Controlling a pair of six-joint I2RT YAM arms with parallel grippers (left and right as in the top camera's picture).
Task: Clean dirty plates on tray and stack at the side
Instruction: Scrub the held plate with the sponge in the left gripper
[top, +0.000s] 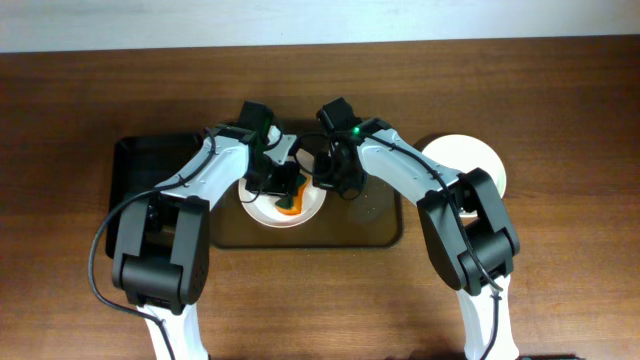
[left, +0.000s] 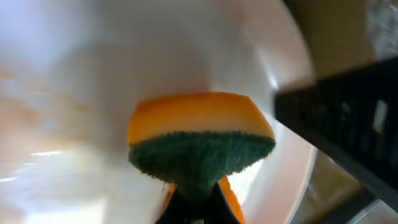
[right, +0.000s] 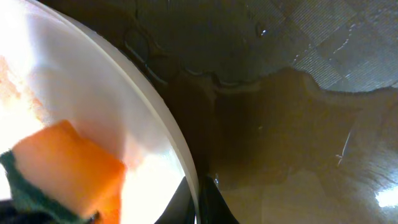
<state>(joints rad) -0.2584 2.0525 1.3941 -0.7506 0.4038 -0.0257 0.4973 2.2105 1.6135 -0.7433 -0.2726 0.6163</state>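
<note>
A white plate (top: 300, 214) sits on the dark tray (top: 370, 225). My left gripper (top: 285, 192) is shut on an orange and green sponge (top: 291, 207), which rests on the plate's inside. In the left wrist view the sponge (left: 200, 138) fills the middle against the white plate (left: 93, 74). My right gripper (top: 325, 180) is shut on the plate's right rim. In the right wrist view its fingers (right: 200, 202) pinch the rim (right: 177, 140), with the sponge (right: 65, 168) at lower left. A clean white plate (top: 470, 160) lies on the table at the right.
The tray's floor (right: 292, 124) looks wet, with water film and droplets. A black bin (top: 140, 165) stands at the tray's left end. Brown wooden table (top: 560, 250) surrounds the tray.
</note>
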